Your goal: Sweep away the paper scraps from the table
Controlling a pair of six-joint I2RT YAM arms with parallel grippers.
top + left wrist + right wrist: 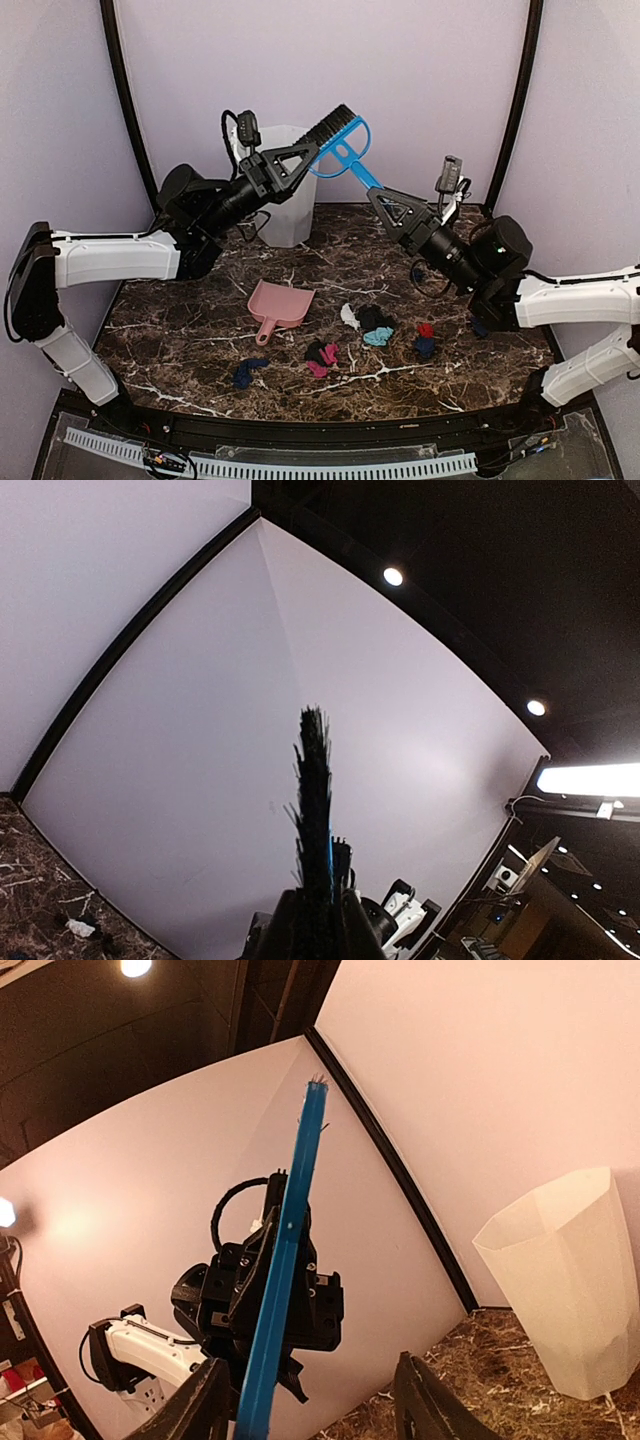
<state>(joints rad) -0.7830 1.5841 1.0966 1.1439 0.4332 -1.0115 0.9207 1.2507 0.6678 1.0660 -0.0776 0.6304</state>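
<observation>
Holding the blue hand brush [345,150] by its bristle end, the left gripper [312,152] is raised high over the back of the table [200,340], in front of the white bin [290,215]. Left wrist view: black bristles [313,810] rise edge-on from between the fingers [285,925], which press against both sides; grip reads as closed on the brush.

Right gripper [383,195] meets the free end of the blue handle from the other side. Right wrist view: handle [290,1240] runs up edge-on close to one finger [205,1405]; the other finger stands well clear of it. Jaws spread, not clamping.

Paper scraps [372,325] lie on the tabletop, well below and nearer than both grippers, neither touching them. Main cluster (white, black, teal) sits front-centre; a red and a navy wad just to its right, under the right forearm; a black and magenta pair nearer the front edge; one navy wad off to the left of those. Pink dustpan [282,303] rests flat on the table, left of the main cluster, handle pointing toward the front edge.
</observation>
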